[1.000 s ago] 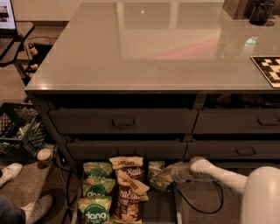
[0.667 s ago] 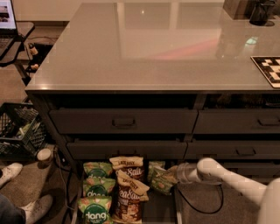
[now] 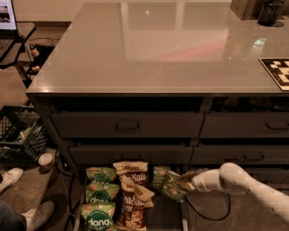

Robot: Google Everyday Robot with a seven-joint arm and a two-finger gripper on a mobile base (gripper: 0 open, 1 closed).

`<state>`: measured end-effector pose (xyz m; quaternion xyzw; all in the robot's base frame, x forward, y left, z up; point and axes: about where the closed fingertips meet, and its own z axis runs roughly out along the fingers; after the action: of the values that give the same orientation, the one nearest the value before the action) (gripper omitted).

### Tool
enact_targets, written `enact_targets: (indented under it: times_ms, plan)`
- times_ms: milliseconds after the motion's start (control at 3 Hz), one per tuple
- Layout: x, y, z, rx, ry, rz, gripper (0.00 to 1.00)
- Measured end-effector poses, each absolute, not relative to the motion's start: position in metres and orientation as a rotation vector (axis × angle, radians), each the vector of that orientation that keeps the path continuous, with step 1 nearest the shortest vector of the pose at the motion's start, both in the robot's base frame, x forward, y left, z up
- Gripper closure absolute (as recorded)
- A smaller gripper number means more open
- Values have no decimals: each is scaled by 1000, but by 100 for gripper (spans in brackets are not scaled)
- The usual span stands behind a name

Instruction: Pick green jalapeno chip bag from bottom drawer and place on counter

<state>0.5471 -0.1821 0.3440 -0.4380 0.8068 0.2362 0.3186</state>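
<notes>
The green jalapeno chip bag (image 3: 171,187) is a small dull-green bag at the right side of the open bottom drawer (image 3: 163,218), tilted with its left end raised. My gripper (image 3: 186,182) reaches in from the right on a white arm and is shut on the bag's upper right corner. A second small green piece (image 3: 159,176) stands just behind it. The glossy grey counter (image 3: 171,54) spreads above the dark drawer cabinet.
Bright green "dang" bags (image 3: 98,195) and brown "Sea Salt" bags (image 3: 134,198) fill the drawer's left and middle. A black crate (image 3: 18,133) and a person's shoes (image 3: 31,214) are on the floor at left. A checkered board (image 3: 276,72) and dark objects (image 3: 270,11) sit on the counter's right.
My arm has drawn back to the right and its white bulk has left the lower right corner. The green jalapeno chip bag has shifted slightly right and tilted in the gripper.
</notes>
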Motion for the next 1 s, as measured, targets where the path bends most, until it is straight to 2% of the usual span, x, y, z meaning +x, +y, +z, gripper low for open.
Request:
enact_targets:
  times_ms: [1000]
  plan:
    - [524,-205,440,-1133,2141,575,100]
